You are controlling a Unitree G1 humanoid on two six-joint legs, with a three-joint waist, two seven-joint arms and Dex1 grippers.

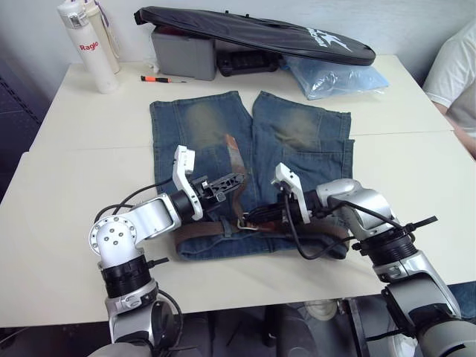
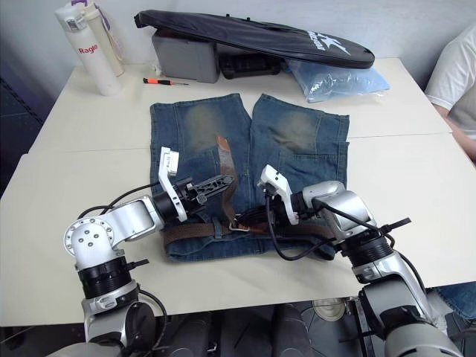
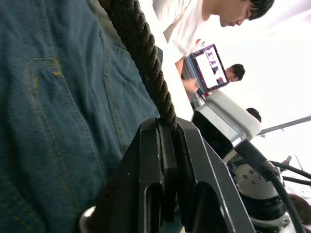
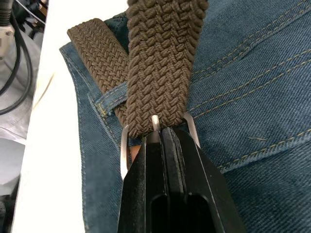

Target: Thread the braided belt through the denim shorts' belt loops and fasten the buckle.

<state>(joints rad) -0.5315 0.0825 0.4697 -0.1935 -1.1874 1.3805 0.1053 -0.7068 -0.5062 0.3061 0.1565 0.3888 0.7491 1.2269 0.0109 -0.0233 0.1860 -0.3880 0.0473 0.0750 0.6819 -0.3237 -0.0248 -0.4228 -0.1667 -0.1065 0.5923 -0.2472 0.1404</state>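
Both claws pinch the braided belt [image 1: 223, 227] over the denim shorts [image 1: 297, 134]

The braided belt [image 4: 163, 68] is rough woven brown cloth, the denim shorts [image 1: 297, 141] faded blue cloth, the buckle [image 4: 125, 145] shiny metal.

The right claw [image 4: 163, 133] covers the near side of the buckle [image 4: 125, 145], hiding where the braided belt [image 4: 163, 63] fastens.
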